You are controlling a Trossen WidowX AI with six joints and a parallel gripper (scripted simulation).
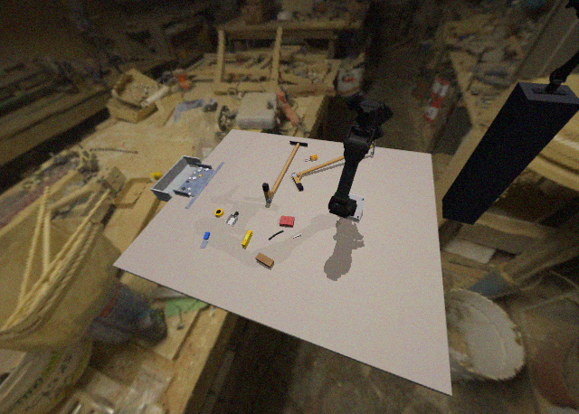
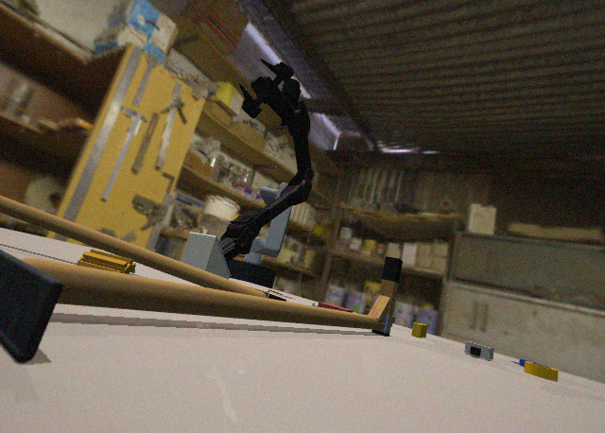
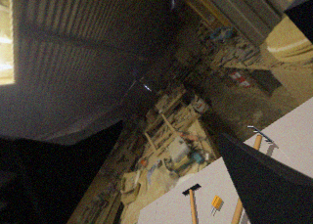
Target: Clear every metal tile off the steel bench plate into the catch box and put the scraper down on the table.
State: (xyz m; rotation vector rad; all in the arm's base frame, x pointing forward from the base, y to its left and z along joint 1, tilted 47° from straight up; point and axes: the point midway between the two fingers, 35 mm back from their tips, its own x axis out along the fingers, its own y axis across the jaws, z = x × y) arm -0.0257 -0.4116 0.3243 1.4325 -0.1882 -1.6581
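The steel plate (image 1: 204,183) lies at the table's far left, with the grey catch box (image 1: 161,194) at its outer end. Several small pale and yellow tiles (image 1: 200,174) are scattered near the box's open side; which lie on plate or box floor is too small to tell. The long scraper (image 1: 284,169) (image 2: 219,303) (image 3: 193,206) lies on the table, its flat black blade at the back and its upright black-topped grip toward the middle. My gripper (image 2: 251,73) (image 3: 169,130) is open and empty, high above the table, well away from the scraper.
A second long wooden tool (image 1: 322,165) (image 3: 238,211) with a rake-like head lies right of the scraper. An orange item (image 1: 313,157) (image 3: 217,202) lies between them. A red block (image 1: 287,221), a yellow bar (image 1: 246,239), a brown block (image 1: 265,260) and a tape measure (image 1: 218,212) lie nearer the front.
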